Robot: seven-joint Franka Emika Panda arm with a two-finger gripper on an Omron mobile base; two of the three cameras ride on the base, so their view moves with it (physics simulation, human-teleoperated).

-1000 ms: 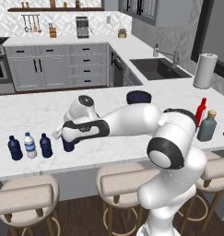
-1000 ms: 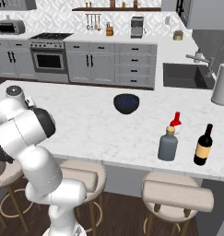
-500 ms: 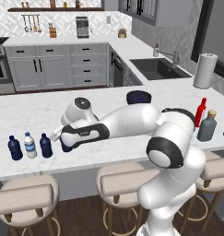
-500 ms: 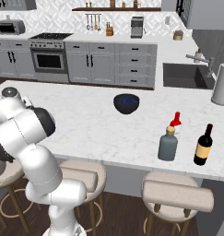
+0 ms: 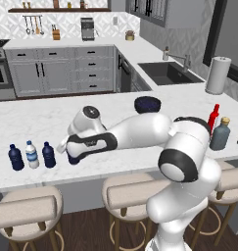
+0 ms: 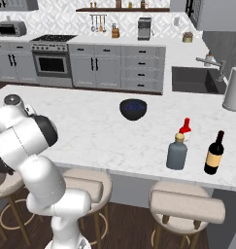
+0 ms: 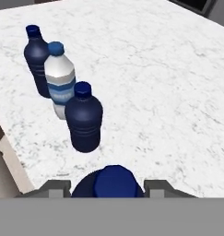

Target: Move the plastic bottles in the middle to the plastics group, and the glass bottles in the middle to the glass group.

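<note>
Gripping navy bottle [image 7: 111, 183] between fingers, gripper [image 5: 74, 156] low over surface [image 5: 37, 117] near front edge, just beside row of 3: navy bottle [image 7: 84, 117], clear bottle [image 7: 61, 80], navy bottle [image 7: 37, 60]. Grey bottle [image 6: 177, 152] far right.

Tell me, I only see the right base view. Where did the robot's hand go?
Observer: The end effector is low over the counter's left end, with a navy bottle between its fingers.
Operator: Are other bottles there?
Observer: Yes, three in a row: a navy bottle, a clear bottle with a blue label, and another navy bottle.
Operator: Is the held one touching them?
Observer: No, the hand view shows bare counter between it and the nearest one.
</note>
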